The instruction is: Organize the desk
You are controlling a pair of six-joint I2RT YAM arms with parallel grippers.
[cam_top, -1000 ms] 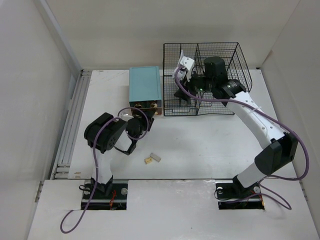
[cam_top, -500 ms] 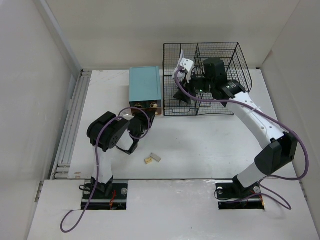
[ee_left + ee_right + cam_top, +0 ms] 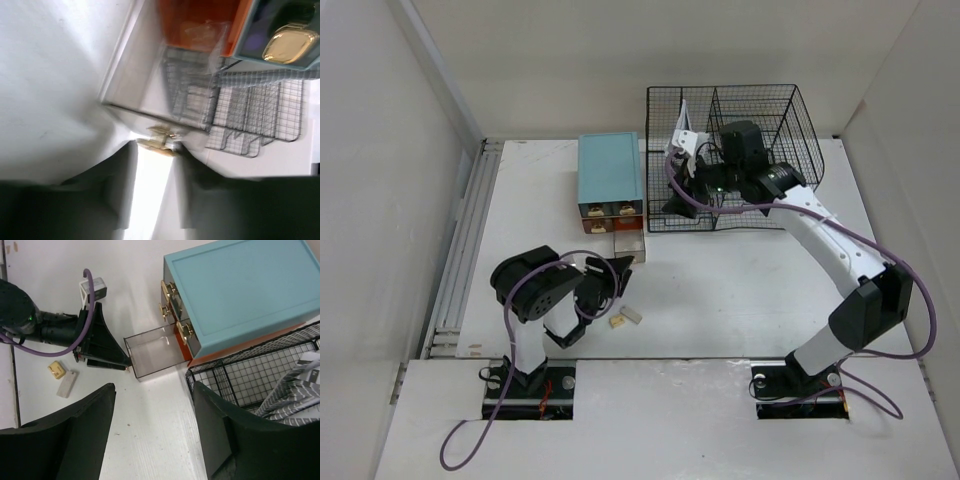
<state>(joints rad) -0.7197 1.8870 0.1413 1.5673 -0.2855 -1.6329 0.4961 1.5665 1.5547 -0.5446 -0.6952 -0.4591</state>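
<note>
Between the fingers of the left gripper (image 3: 156, 148): one small gold knob (image 3: 161, 139), metal, glossy, blurred in the wrist view; the jaws stand half open, not closed on it. Just ahead of that gripper: one clear drawer (image 3: 152, 351), transparent plastic, a shallow rectangle, standing out from the foot of one teal box (image 3: 610, 170), smooth, squared, with an orange base and further gold knobs on its face. Close beside the same gripper, on its near side: one tan block (image 3: 617, 321) and one pale slab (image 3: 633, 314), both small and matt, two loose pieces in all. Left arm (image 3: 535, 300): folded tight, gripper low and level. Right arm (image 3: 840, 260): stretched far, wrist bent down. Right gripper (image 3: 153, 387): two black wedge fingers spread wide, nothing between them, above the near left corner of one black wire rack (image 3: 760, 110), an open grid with dividers; a grey striped item (image 3: 300, 382) lies inside. Under both grippers: the desk (image 3: 740, 290), one flat white top with a metal rail (image 3: 460, 250) far to the left.
</note>
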